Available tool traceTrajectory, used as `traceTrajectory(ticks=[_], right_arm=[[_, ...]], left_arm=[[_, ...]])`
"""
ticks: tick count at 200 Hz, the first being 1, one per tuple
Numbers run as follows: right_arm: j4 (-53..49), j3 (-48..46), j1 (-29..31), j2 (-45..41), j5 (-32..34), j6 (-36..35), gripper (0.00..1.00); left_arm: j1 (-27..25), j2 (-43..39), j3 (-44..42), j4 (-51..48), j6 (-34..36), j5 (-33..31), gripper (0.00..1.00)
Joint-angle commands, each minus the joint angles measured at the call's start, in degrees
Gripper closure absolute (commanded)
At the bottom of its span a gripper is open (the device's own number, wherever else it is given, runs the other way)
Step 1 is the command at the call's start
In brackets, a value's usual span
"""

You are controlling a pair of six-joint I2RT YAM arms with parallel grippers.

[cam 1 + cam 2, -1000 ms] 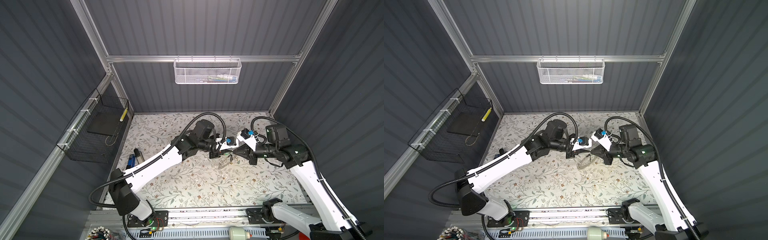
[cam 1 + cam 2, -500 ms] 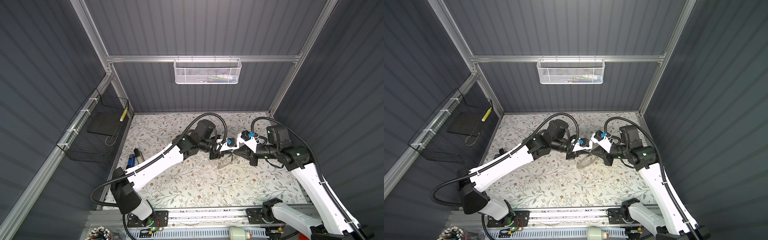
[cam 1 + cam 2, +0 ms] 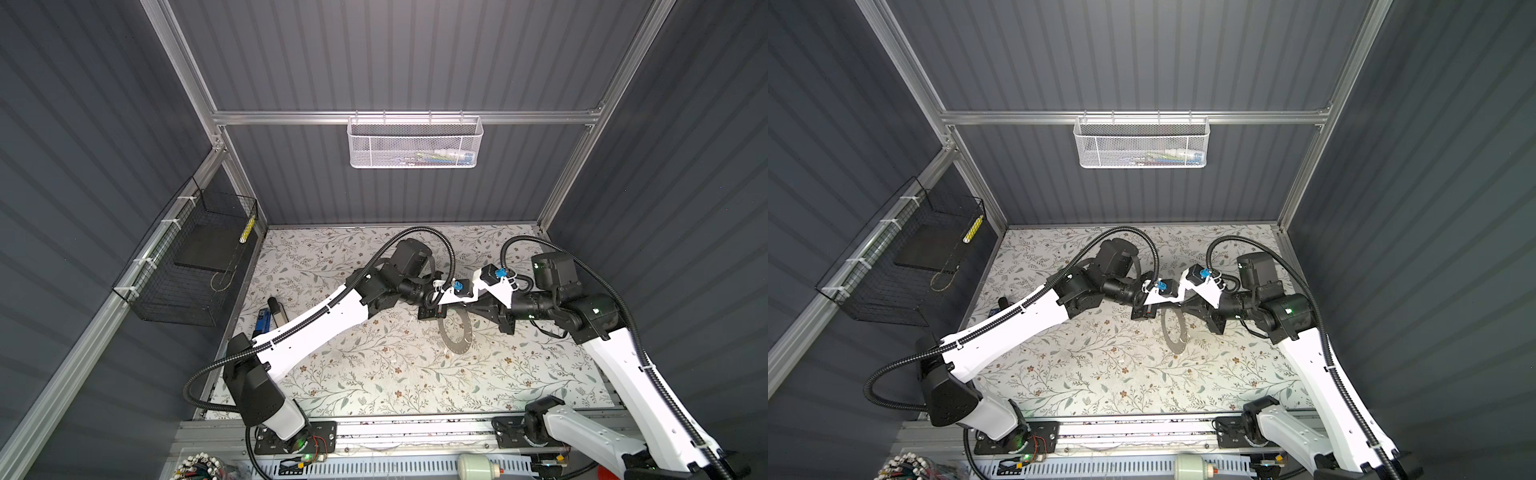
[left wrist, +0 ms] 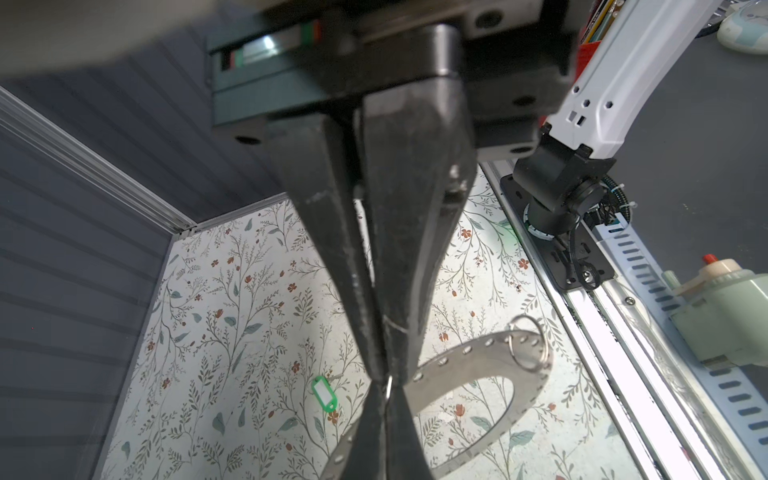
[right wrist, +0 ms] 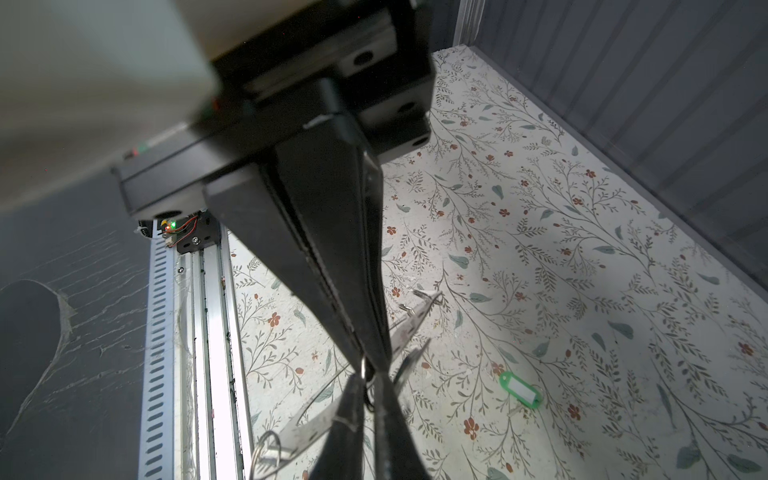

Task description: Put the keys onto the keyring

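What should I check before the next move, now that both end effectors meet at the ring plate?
1. Grip of the left end effector: ok, shut on a small wire loop at the rim of the ring plate.
2. Grip of the right end effector: cannot tell; its tips meet the left's at that loop.
3. Whereabouts of the green tag: ok, loose on the mat, apart from the plate.
4. Tag threaded on a loop: not ok.
5. Whereabouts of the black-headed key: cannot tell, seen in no view.
6. The second loop on the rim: ok, free.
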Motion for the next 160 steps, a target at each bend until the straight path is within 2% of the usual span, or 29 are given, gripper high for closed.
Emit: traceTrajectory(ticks=[1,23,45,67,100,160], right_arm=[[4.5,-0.5,1.0,-1.5,3.2,0.0,0.78],[8.8,-2.9,0.9,-4.4,9.7,2.8,0.63],[13.3,-5.8,0.8,-7.3,17.3,6.3,0.58],[16.4,-8.3,0.7,-10.0,21.0,9.1,0.52],[18.8,-11.7,0.7,-11.8,20.4,11.4,0.49],[26.1,-14.0,0.7,-10.9,14.3,13.1,0.48]], left_arm=[[-0.6,-0.4,-0.7,3.2,-3.6,1.0,1.0],[0.3,-3.0,-4.9,10.2,-8.4,1.2,1.0],[1.6,-5.5,-10.6,19.0,-14.1,2.2,1.0],[2.5,-7.2,-14.5,27.0,-18.9,2.5,1.0],[3.6,-8.4,-18.0,37.3,-26.2,2.1,1.0],[4.9,-7.6,-21.8,55.1,-38.5,1.0,1.0]])
